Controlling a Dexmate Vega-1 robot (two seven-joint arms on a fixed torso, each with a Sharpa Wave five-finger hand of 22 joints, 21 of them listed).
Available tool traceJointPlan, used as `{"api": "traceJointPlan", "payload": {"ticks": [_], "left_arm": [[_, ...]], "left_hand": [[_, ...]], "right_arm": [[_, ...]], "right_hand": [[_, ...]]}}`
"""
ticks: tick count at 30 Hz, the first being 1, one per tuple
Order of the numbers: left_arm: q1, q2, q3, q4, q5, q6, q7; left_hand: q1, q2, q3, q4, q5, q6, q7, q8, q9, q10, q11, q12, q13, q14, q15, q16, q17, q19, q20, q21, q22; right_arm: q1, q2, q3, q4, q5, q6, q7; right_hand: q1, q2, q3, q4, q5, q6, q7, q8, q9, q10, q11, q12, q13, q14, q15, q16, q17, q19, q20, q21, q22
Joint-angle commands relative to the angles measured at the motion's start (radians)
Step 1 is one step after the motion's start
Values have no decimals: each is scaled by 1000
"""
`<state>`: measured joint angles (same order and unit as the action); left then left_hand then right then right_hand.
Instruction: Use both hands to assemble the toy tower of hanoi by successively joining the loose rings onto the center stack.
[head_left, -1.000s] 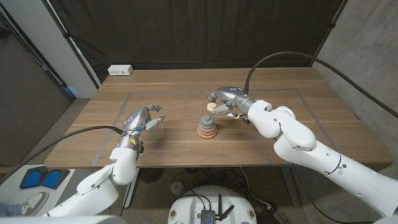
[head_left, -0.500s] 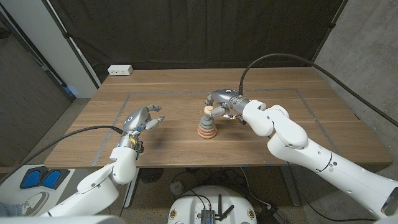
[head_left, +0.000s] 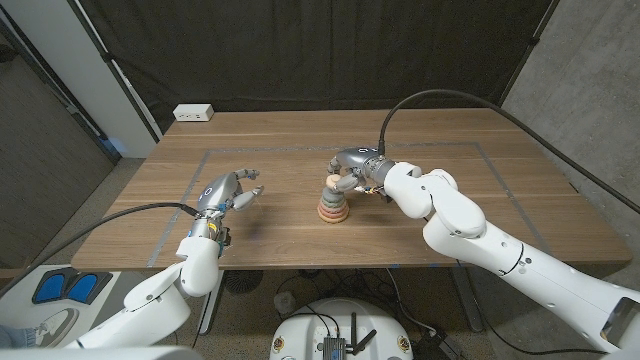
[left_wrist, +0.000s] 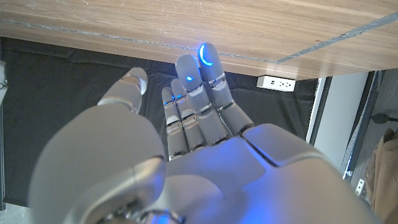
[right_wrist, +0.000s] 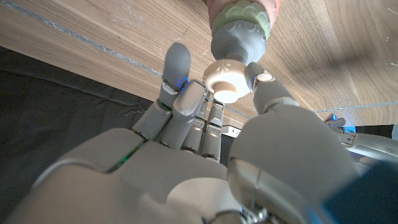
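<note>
Stack: ring tower (head_left: 333, 205) stands mid-table, bare wood all round, well inside every edge of the table (head_left: 500, 190).
Top ring: cream ring (right_wrist: 227, 80) sits at the tower's tip, pinched by the right hand (head_left: 350, 170).
Left hand: left hand (head_left: 228, 192) released, fingers spread, well apart from the stack.

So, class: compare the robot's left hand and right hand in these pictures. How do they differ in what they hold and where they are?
The right hand pinches a small cream ring between thumb and a finger; the left hand holds nothing, its fingers apart. The right hand is at the top of the ring stack in the middle of the table; the left hand is well off to the side, away from it. Both are grey, many-fingered hands.
</note>
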<state>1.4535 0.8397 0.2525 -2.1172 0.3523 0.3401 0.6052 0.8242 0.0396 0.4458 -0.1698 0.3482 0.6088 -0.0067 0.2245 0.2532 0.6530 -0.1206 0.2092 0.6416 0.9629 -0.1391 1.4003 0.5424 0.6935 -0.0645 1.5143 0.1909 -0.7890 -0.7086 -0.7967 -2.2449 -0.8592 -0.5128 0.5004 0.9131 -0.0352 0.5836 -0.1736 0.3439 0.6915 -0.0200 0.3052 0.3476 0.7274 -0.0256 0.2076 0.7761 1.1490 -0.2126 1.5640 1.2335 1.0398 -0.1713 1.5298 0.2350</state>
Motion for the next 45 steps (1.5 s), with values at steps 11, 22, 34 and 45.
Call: {"api": "traceJointPlan", "payload": {"ticks": [11, 22, 34, 45], "left_arm": [[6, 1, -4, 7, -11, -8, 3], [10, 1, -9, 11, -18, -10, 6], [9, 2, -9, 22, -28, -21, 4], [9, 2, -10, 29, -35, -31, 6]], "left_hand": [[-4, -3, 5, 2, 0, 12, 2, -2, 6, 9, 2, -3, 6, 9, -81, 4, -2, 5, -141, 9, 3], [-4, -1, 7, 2, 0, 12, 3, -3, 6, 7, 3, -5, 5, 8, -81, 4, -2, 5, -142, 9, 3], [-12, 1, 10, 4, -1, 13, 2, -3, 7, 10, 2, -4, 7, 9, -81, 5, -2, 5, -141, 8, 2], [-15, 2, 13, 4, -2, 14, 2, -4, 7, 12, 5, -4, 6, 10, -81, 6, -2, 6, -141, 8, 2]], "right_arm": [[6, 19, -27, 30, -16, -26, 1], [10, 22, -35, 37, -14, -29, 4], [13, 30, -45, 43, -12, -29, -5], [20, 36, -66, 42, -55, -35, 8]], "right_hand": [[79, 86, 5, 7, 7, 18, -23, -3, 4, 122, -124, 4, 6, -10, -4, -3, 5, -5, -49, 4, 2], [77, 90, 5, 7, 7, 20, -25, -6, 5, 123, -124, 4, 8, -15, -4, -4, 5, -10, -49, 2, 0], [75, 95, 6, 7, 7, 26, -22, -7, 8, 127, -124, 4, 8, -19, -4, -3, 5, -11, -50, 2, -1], [76, 99, 7, 6, 9, 28, -24, -10, 9, 130, -126, 3, 9, -21, -4, -2, 5, -14, -50, 2, -1]]}}
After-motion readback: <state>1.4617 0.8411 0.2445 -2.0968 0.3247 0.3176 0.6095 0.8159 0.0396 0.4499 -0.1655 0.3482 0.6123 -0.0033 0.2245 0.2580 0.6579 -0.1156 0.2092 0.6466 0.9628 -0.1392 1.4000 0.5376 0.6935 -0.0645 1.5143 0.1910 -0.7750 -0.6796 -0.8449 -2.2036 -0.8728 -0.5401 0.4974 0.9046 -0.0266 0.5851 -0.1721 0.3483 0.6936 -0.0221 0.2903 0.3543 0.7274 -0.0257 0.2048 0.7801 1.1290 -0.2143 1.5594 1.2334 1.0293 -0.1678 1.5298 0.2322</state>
